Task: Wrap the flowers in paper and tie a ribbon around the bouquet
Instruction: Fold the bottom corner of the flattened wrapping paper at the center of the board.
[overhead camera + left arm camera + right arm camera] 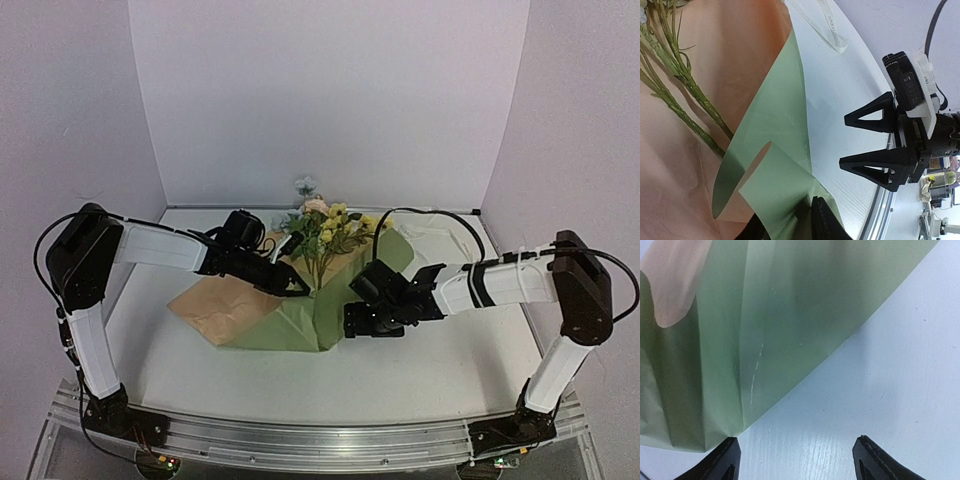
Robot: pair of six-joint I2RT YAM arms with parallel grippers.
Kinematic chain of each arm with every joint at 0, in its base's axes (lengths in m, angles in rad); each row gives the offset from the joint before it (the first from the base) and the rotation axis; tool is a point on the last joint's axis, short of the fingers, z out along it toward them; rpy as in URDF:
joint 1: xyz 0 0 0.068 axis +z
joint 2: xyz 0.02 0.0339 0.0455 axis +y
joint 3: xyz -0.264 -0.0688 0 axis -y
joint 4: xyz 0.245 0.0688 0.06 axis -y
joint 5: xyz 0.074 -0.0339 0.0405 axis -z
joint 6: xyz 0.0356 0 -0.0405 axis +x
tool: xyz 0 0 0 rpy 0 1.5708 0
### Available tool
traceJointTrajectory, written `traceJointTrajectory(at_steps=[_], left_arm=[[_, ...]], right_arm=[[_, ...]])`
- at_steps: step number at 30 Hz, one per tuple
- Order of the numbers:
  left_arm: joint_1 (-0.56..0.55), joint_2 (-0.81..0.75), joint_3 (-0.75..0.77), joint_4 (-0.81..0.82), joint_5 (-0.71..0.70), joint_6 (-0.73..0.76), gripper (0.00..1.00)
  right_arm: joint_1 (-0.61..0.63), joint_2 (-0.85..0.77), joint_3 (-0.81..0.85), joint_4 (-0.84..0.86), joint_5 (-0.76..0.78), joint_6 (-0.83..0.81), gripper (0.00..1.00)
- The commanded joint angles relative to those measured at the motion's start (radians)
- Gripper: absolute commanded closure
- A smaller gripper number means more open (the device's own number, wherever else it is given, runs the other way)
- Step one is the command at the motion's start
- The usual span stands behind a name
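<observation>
Lying there: one paper (290, 330), one ribbon (828, 21)

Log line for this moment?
paper: flap folded beside stems | left tool: at fold, grip unclear | right tool: open, beside paper | ribbon: lying loose

open table (400, 385) in front of the paper (285, 328), flowers (328, 230) filling the centre, right gripper (362, 322) beside the fold

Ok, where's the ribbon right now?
In the left wrist view, the ribbon lies on the white table at the top of the frame, just beyond the edge of the paper.
</observation>
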Motion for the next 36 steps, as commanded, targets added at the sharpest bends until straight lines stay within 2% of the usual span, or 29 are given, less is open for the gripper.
traceJointTrajectory(at_steps=[1,7,10,13,19,24,36], left_arm=[[-0.001,-0.044,0.040,0.031,0.028,0.012,0.71],[-0.003,-0.061,0.075,0.007,0.100,0.036,0.95],[-0.021,-0.076,0.092,-0.021,0.135,0.061,0.98],[-0.056,-0.087,0.120,-0.074,0.145,0.100,0.98],[-0.148,-0.091,0.173,-0.218,0.093,0.188,0.99],[-0.195,-0.131,0.129,-0.279,0.014,0.225,0.98],[-0.272,-0.162,0.069,-0.333,-0.127,0.252,0.98]], right_arm=[[-0.008,-0.049,-0.036,-0.018,0.030,0.045,0.21],[-0.009,-0.208,-0.007,-0.058,0.095,0.010,0.20],[-0.026,-0.256,0.076,-0.111,0.151,-0.024,0.20],[-0.076,-0.257,0.148,-0.132,0.142,-0.039,0.20],[-0.196,-0.179,0.290,-0.148,0.036,-0.050,0.21],[-0.297,-0.077,0.410,-0.154,-0.090,-0.049,0.22],[-0.311,0.292,0.827,-0.268,-0.263,-0.086,0.24]])
